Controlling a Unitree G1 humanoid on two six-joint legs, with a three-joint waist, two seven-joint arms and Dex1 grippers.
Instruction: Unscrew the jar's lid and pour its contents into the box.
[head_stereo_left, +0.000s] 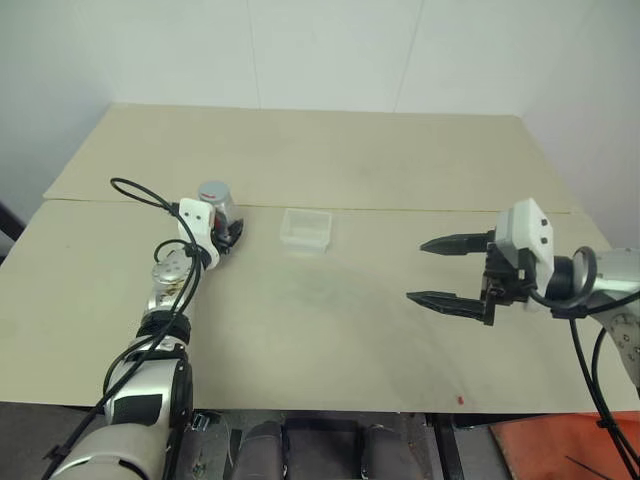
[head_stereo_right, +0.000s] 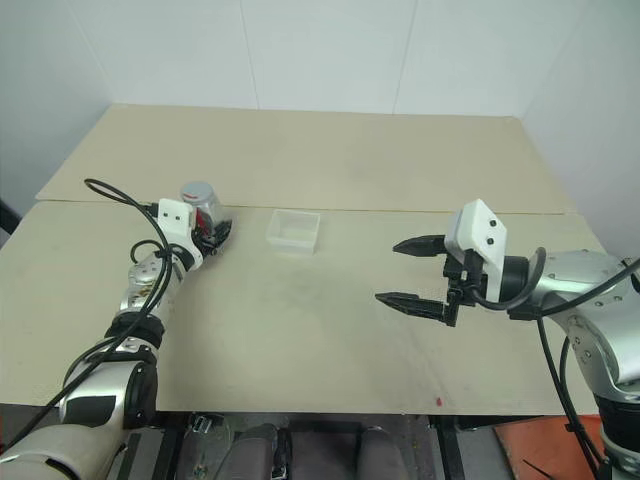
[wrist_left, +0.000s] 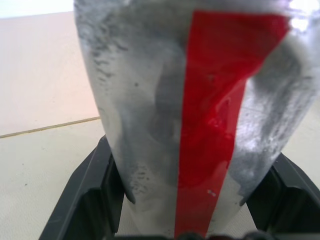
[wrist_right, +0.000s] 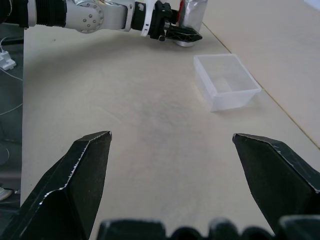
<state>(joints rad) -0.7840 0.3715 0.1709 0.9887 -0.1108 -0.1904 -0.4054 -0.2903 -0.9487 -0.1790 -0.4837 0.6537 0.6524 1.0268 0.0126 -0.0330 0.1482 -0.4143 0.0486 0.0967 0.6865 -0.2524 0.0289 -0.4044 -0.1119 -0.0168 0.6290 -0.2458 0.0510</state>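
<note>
Pale tabletop (head_stereo_left: 330, 320), white walls behind. Right gripper (head_stereo_left: 448, 270): right of frame, above the table, fingers spread wide, holding nothing, well apart from the jar; next move judged to be its reach left for the lid (head_stereo_left: 212, 189). Left gripper (head_stereo_left: 228, 232): centre-left, clamped on the jar (head_stereo_left: 218, 208). Jar: upright, silver, red stripe, lid on. Box (head_stereo_left: 306, 229): translucent, near the jar's right.

You get bright, even light from overhead, so the table (head_stereo_left: 330, 300) shows faint, soft shadows. In the left wrist view the jar (wrist_left: 200, 115) is close and blurred, with white glare on it at one o'clock. Both head views stay sharp.
</note>
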